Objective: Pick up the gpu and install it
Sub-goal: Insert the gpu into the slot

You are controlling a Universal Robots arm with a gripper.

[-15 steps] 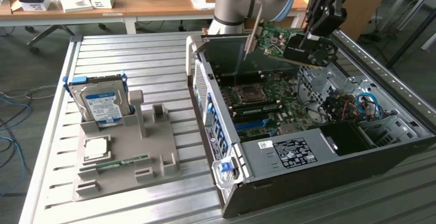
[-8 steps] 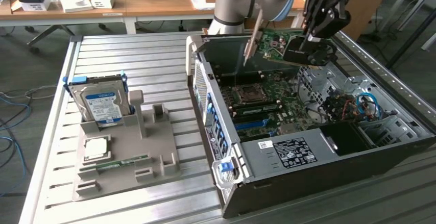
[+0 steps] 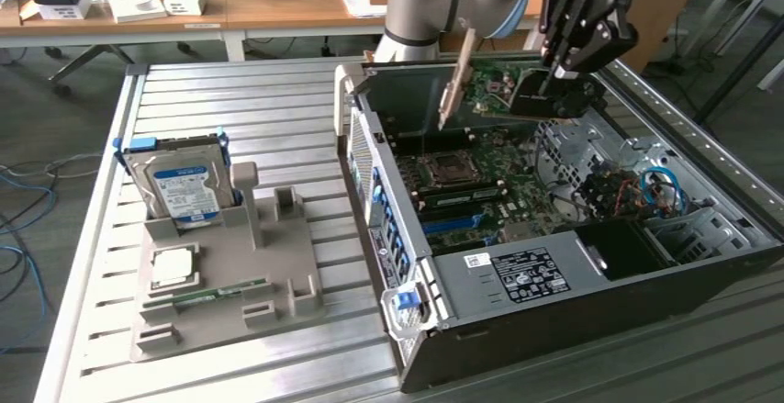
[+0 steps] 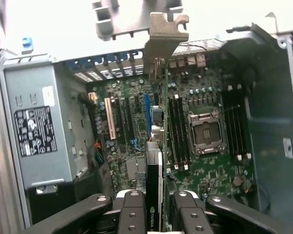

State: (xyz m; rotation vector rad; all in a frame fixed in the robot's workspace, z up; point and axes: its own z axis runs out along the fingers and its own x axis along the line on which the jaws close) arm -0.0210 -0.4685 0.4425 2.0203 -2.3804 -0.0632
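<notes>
We see, on the exterior view's left, a hard drive (image 3: pixel 184 187) upright in a grey holder (image 3: pixel 263 279), then the open computer case (image 3: pixel 612 307), the gpu (image 3: pixel 487 86) hanging tilted above its motherboard (image 3: pixel 484 196), the gripper (image 3: pixel 545 91) clenched on the card's end opposite its bracket (image 3: pixel 464 72).

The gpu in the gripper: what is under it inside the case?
Under the gpu lies the green motherboard, with a CPU socket, black memory slots, a white slot and a blue slot. The strip of board straight below the card is covered by it.
</notes>
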